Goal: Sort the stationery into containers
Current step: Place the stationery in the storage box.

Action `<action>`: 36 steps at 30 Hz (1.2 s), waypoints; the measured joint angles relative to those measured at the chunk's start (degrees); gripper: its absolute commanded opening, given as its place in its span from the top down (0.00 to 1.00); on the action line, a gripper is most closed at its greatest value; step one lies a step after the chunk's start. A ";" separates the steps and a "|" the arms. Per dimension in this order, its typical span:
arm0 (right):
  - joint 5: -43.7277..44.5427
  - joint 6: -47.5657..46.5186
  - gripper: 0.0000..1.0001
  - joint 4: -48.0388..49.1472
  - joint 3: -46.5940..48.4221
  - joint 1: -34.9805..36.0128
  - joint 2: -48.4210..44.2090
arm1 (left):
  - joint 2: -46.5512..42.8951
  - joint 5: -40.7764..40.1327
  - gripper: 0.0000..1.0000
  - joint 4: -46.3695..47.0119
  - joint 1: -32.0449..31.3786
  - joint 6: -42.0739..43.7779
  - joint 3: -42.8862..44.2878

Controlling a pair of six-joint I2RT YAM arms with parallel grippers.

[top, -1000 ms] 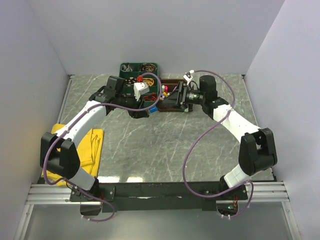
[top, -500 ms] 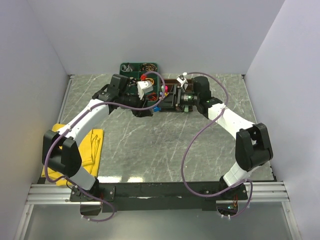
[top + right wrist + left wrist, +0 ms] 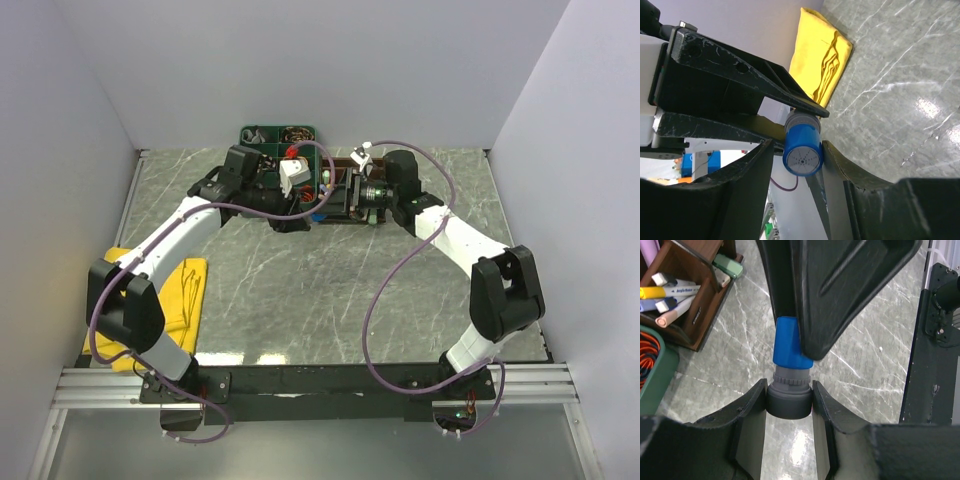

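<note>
**Operator:** Left side first. What has my left gripper got?

**Spotter:** Your left gripper (image 3: 788,396) is clamped on the grey barrel end of a stubby blue-capped marker (image 3: 789,352), held clear of the grey marbled tabletop (image 3: 865,340). From the marker, the dark brown wooden desk organiser (image 3: 697,315) sits at ten o'clock with highlighters in one compartment. A green plastic tray (image 3: 655,375) is at nine.

**Operator:** And the right?

**Spotter:** Your right gripper (image 3: 801,148) meets it head-on, its fingers (image 3: 752,172) snug against both sides of the blue cap. I cannot tell whether they are biting or only brushing. In that view the folded yellow cloth (image 3: 822,55) is at twelve o'clock, out of play.

**Operator:** How do I do this cleanly?

**Spotter:** My read is a handover.
- Seat your right fingers squarely on the cap, in line with the barrel, before you loosen the left.
- Release slowly, because round plastic may roll or slip.
- Then carry it to the organiser, at twelve o'clock on the table.
</note>
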 measured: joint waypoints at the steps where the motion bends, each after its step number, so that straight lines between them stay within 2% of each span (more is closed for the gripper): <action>1: -0.09 0.02 0.53 0.13 0.00 0.04 0.09 | 0.22 0.04 0.99 0.04 -0.11 -0.02 0.24; 3: -0.24 0.04 0.58 0.33 0.00 0.13 0.31 | 0.52 0.26 0.99 0.04 -0.28 -0.04 0.61; 4: -0.33 0.04 0.65 0.35 0.00 0.11 0.44 | 0.55 0.33 0.99 0.02 -0.31 -0.04 0.66; 6: -0.31 0.07 0.70 0.35 0.00 0.11 0.68 | 0.55 0.35 0.99 0.00 -0.31 -0.04 0.68; 8: -0.33 -0.31 0.76 0.37 0.00 0.11 0.70 | 0.55 0.31 0.93 -0.02 -0.33 -0.07 0.68; 9: -0.31 -0.48 0.78 0.37 0.00 0.11 0.70 | 0.57 0.26 0.79 -0.02 -0.33 -0.04 0.68; 10: -0.31 -0.92 0.81 0.28 0.00 0.11 0.70 | 0.57 0.09 0.73 -0.02 -0.33 -0.04 0.68; 11: -0.22 -1.57 0.82 0.17 0.00 0.11 0.70 | 0.57 -0.24 0.63 -0.04 -0.37 -0.04 0.68; 12: -0.09 -2.34 0.83 -0.07 0.02 0.11 0.70 | 0.57 -0.61 0.01 -0.09 -0.48 0.02 0.68; 17: 1.86 -11.43 0.89 -6.86 1.57 -0.33 -0.28 | -0.57 -5.53 0.01 0.17 -0.92 0.96 -0.83; 26: 17.44 -41.29 0.93 -27.93 13.97 -3.50 -1.73 | -10.23 -17.51 0.01 0.92 -0.22 0.39 -8.90; 32: 28.92 -55.12 0.96 -36.89 26.25 -5.16 4.63 | -12.17 -20.35 0.01 2.12 -0.22 0.35 -11.52; 36: 34.71 -60.59 0.98 -40.04 30.21 -5.16 8.63 | -12.17 -21.18 0.01 2.12 -0.22 0.37 -12.09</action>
